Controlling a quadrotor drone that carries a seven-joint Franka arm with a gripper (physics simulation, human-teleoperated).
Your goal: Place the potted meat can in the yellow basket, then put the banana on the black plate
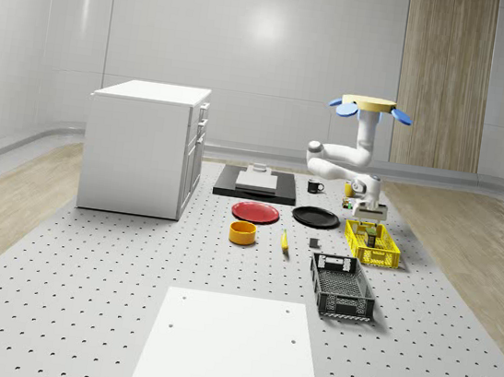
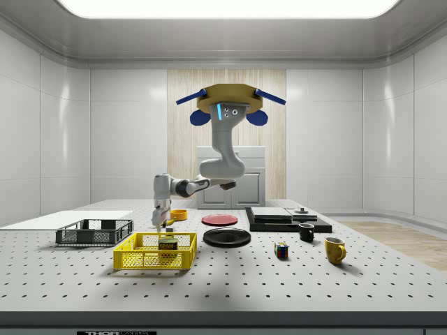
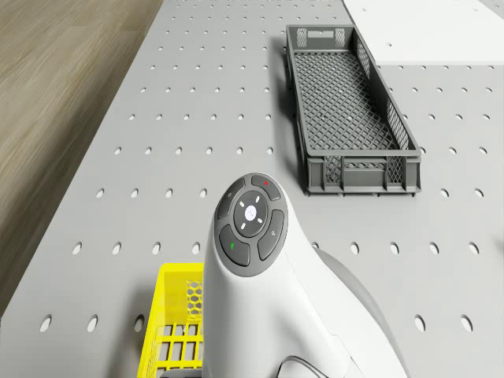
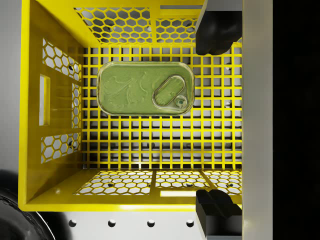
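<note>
The drone [image 2: 228, 106] hovers above the perforated worktop [image 1: 123, 320], over the ground between the black plate [image 1: 315, 217] and the yellow basket [image 1: 372, 244]. Its arm reaches down so that the end effector [image 1: 369, 211] hangs directly over the basket's middle.

The wrist view looks straight into the basket. The end effector's two fingers [image 4: 216, 30] stand wide apart, one at each side wall, with nothing between them. The potted meat can [image 4: 146, 88] lies on the basket's grid floor, lid and pull tab up, apart from both fingers. The side view shows the can [image 2: 167, 247] standing inside the basket [image 2: 155, 252], below the end effector [image 2: 162, 220].

The banana [image 1: 284, 241] lies on the worktop between the yellow bowl [image 1: 242, 233] and the black crate [image 1: 341, 287], short of the black plate and not touching it. A red plate [image 1: 256, 212] sits beside the black plate.
</note>
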